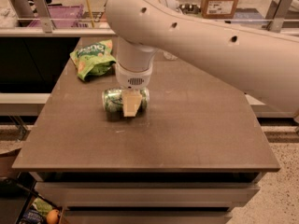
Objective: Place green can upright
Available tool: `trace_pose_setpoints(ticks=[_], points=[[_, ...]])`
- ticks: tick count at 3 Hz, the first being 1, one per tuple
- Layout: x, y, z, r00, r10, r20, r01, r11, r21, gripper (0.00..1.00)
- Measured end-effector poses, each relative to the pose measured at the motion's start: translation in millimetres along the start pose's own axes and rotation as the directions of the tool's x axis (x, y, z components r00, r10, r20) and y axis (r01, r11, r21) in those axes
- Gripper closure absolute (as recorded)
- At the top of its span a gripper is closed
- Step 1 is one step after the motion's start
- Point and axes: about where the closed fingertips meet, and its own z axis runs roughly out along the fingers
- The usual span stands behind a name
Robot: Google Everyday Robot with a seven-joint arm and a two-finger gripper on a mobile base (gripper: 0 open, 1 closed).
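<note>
The green can [112, 101] lies on its side on the dark brown table [187, 134], left of the middle, with its long axis running left to right. My gripper [131, 101] comes straight down from the big white arm and straddles the can's middle. One tan finger [131, 105] presses against the can's near side; the other finger is hidden behind the can. The can rests on the tabletop.
A green snack bag [91, 59] with orange and white print lies at the table's back left. A clear object [169, 56] shows partly behind the arm at the back. A counter with a cardboard box [219, 1] and a purple crate [56, 15] runs behind the table.
</note>
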Motion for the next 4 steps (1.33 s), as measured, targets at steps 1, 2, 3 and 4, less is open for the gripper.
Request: trace_pose_setpoints(ticks=[1,2,3,4], points=[[15,-4,-9,0.998,0.021,0.064,-0.021,0.9998,-0.002,1.00],[25,-11,-19,0.993,0.034,0.115,-0.035,0.9994,0.003,1.00],[24,-19,-31,0.974,0.011,0.226,-0.015,0.9998,0.017,1.00],[14,-21,-47,0.937,-0.031,0.349,0.017,0.9990,0.042,1.00]])
